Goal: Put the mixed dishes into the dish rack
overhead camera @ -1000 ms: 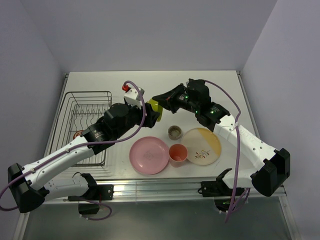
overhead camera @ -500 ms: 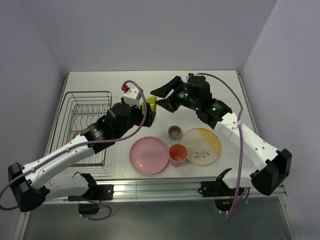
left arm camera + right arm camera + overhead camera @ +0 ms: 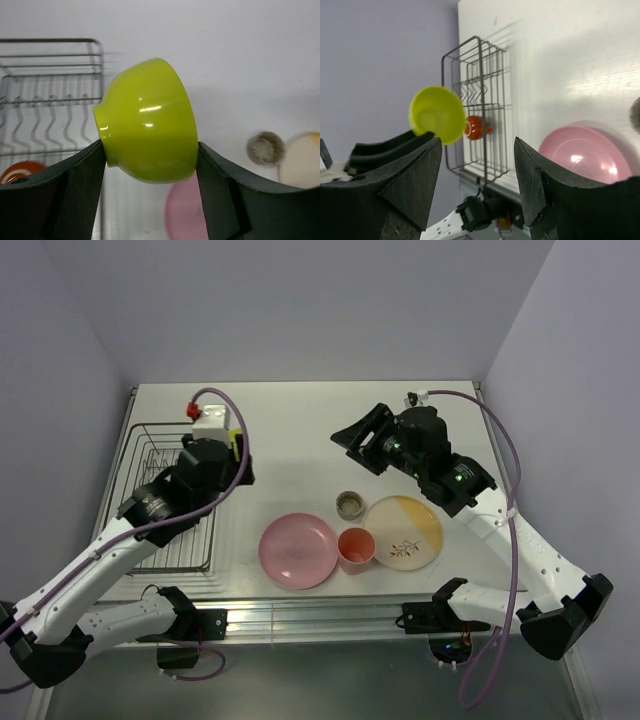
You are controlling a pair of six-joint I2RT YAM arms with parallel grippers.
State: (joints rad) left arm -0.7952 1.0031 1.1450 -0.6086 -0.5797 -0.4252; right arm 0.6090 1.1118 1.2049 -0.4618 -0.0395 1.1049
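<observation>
My left gripper (image 3: 148, 150) is shut on the lime-green bowl (image 3: 145, 120), which lies on its side between the two fingers, above the table beside the dish rack (image 3: 172, 425). The right wrist view shows the same bowl (image 3: 437, 114) in the air in front of the rack (image 3: 480, 75). A dark red-orange mug (image 3: 477, 127) lies inside the rack. My right gripper (image 3: 352, 445) hangs open and empty over the middle of the table. On the table lie the pink plate (image 3: 298, 550), the salmon-pink cup (image 3: 356, 545), the small grey-tan cup (image 3: 350, 504) and the cream-and-orange plate (image 3: 405, 525).
The rack stands along the table's left edge, close to the left wall. The white table (image 3: 300, 410) is bare at the back. The left arm (image 3: 150, 510) lies over the rack's right side.
My right gripper has opened, let go of the bowl and drawn back to the right. The left arm has carried the bowl leftward to the rack's side.
</observation>
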